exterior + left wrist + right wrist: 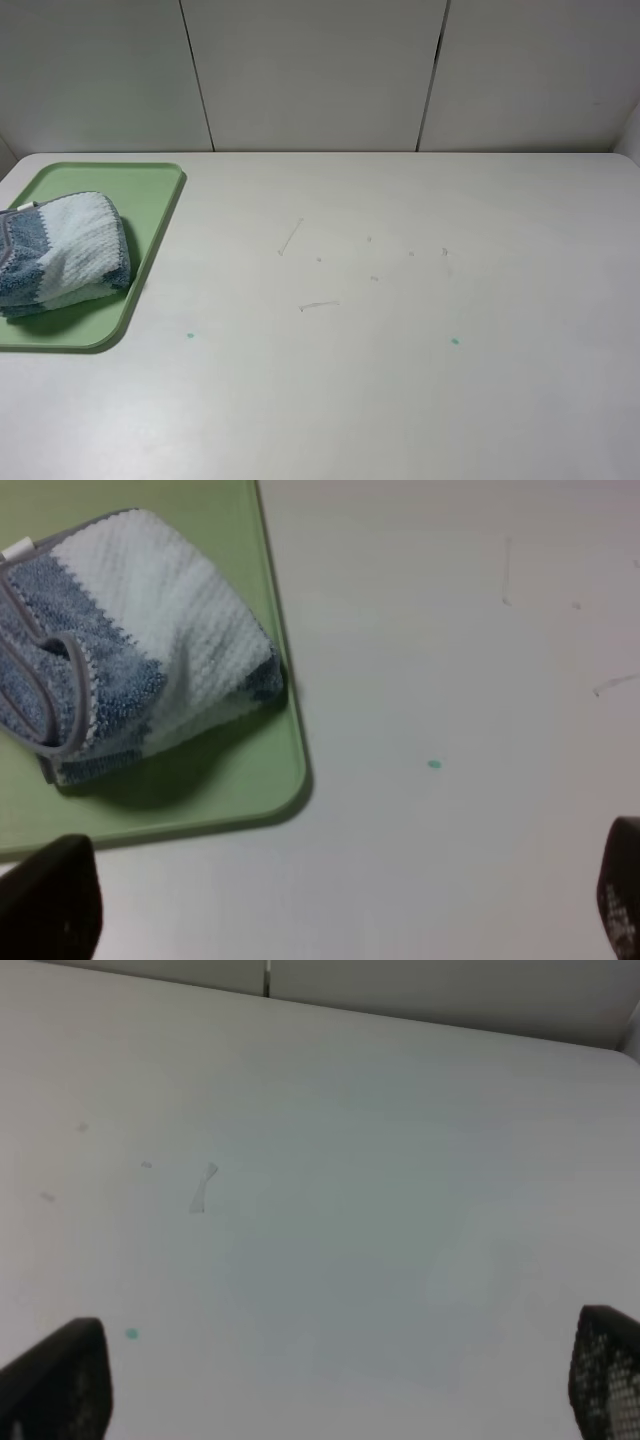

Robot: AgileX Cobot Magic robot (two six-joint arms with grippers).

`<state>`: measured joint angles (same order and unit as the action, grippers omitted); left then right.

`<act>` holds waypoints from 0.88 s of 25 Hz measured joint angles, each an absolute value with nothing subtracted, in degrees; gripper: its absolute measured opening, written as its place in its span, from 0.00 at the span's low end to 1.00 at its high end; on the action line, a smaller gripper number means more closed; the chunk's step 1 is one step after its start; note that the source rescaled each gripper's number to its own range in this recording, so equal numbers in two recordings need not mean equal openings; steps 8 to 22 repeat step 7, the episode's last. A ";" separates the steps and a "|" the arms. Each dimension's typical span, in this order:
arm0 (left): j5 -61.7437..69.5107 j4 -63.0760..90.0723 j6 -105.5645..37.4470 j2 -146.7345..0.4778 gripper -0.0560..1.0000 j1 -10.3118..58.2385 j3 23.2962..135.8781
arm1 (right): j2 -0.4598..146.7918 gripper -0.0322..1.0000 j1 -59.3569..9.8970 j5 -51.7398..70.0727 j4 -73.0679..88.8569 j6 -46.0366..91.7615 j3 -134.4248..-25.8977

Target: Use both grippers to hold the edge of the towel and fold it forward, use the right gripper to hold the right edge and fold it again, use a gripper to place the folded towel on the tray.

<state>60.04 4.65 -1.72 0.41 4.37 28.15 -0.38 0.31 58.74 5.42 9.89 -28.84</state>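
Observation:
The folded towel (62,252), white with blue-grey stripes and a grey trim, lies in a bundle on the light-green tray (150,200) at the table's far left. The left wrist view shows the same towel (140,645) on the tray (230,780), with a small tag at its edge. My left gripper (335,905) hangs open over bare table just off the tray's near corner, well apart from the towel, holding nothing. My right gripper (330,1380) is open above bare white table with nothing between its fingers. Neither arm shows in the high view.
The white table (400,350) carries faint scuff marks (290,238) near its middle and two small green dots (455,341). A panelled white wall (320,70) closes the back edge.

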 joint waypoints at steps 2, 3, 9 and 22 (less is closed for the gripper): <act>60.04 4.65 -1.72 0.41 1.00 4.37 28.15 | -0.38 1.00 0.31 58.74 5.45 9.89 -28.84; 60.04 4.65 -1.72 0.41 1.00 4.37 28.15 | -0.38 1.00 0.31 58.74 5.45 9.89 -28.84; 60.04 4.65 -1.72 0.41 1.00 4.37 28.15 | -0.38 1.00 0.31 58.74 5.45 9.89 -28.84; 60.04 4.65 -1.72 0.41 1.00 4.37 28.15 | -0.38 1.00 0.31 58.74 5.45 9.89 -28.84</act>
